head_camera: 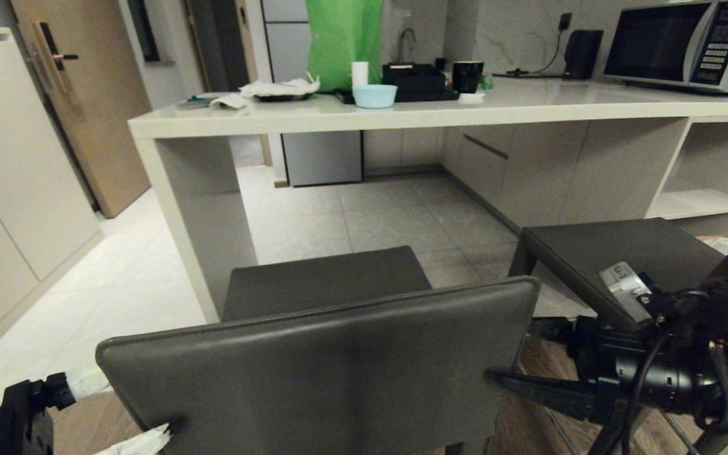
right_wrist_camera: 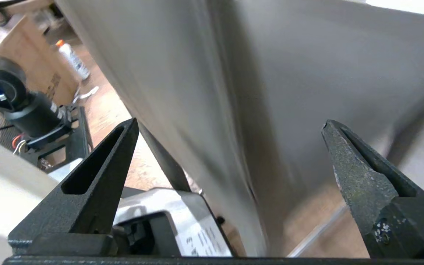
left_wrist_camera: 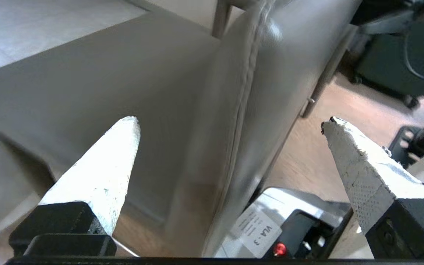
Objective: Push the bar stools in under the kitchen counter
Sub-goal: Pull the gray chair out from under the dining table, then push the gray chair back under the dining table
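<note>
Both hands are spread wide, straddling the near bar stool's backrest edges: left hand at eight o'clock, right hand at four. The stool stands short of the kitchen tabletop at twelve; next, I judge, an even forward shove.

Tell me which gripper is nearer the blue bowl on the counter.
Right, narrowly. The right gripper sits at the near stool's backrest, on its right edge, below and well to the right of the blue bowl. The left gripper is at the backrest's lower left corner, farther off.
</note>
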